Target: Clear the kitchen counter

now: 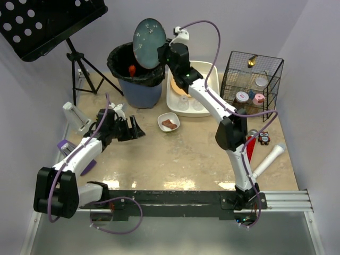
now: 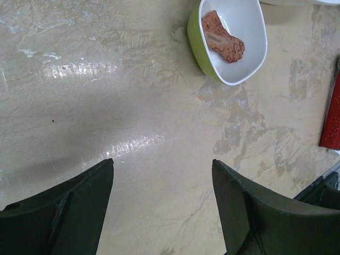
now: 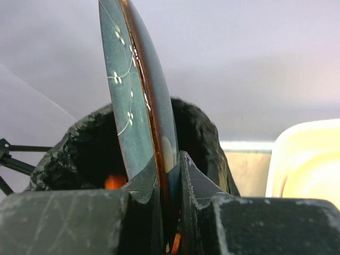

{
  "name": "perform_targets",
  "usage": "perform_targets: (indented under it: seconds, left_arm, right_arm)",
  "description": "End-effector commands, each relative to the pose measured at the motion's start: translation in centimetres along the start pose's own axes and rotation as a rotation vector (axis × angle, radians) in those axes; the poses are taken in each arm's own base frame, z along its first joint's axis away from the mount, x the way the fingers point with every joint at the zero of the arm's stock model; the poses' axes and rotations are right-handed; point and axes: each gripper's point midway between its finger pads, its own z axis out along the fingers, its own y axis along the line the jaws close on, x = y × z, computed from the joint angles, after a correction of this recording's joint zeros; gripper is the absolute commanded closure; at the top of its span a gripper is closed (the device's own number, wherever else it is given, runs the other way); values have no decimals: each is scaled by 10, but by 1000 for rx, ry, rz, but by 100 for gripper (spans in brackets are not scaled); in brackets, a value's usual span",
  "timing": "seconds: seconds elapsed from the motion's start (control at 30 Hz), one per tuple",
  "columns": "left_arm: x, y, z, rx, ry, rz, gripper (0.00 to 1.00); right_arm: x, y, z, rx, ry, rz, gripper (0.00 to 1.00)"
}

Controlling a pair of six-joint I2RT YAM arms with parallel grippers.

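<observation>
Right arm is holding a plate over the bin; counter is only partly cleared.
The kitchen counter [image 1: 175, 164] is lying under both arms. Near its right edge a white tube [image 1: 268, 160] and a red item [image 1: 248, 147] are lying uncollected. Left gripper [image 1: 134, 130] is hovering released and empty, left of centre. Green bowl [image 1: 169, 122] with a food scrap is waiting mid-counter. At the far edge the right gripper [image 1: 164, 53] is clamping the dark plate [image 1: 149, 42] on edge over the bin [image 1: 135, 79]. Tub [image 1: 215, 74] and wire basket [image 1: 254, 79] are holding some items. Probably about midway.
</observation>
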Motion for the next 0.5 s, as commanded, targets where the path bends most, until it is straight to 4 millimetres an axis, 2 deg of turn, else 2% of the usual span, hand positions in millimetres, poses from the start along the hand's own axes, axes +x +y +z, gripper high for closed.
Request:
perform_targets:
  seconds: [0.0, 0.3, 0.47]
  left_arm:
    - [-13, -7, 0, 35, -26, 44, 21]
    - [-11, -6, 0, 38, -11, 67, 21]
    - [-11, -7, -1, 41, -10, 72, 21]
  right_arm:
    - [-159, 82, -52, -224, -446, 4, 100]
    - [-174, 101, -75, -204, -578, -147, 100]
    - [-203, 96, -95, -166, -670, -140, 100]
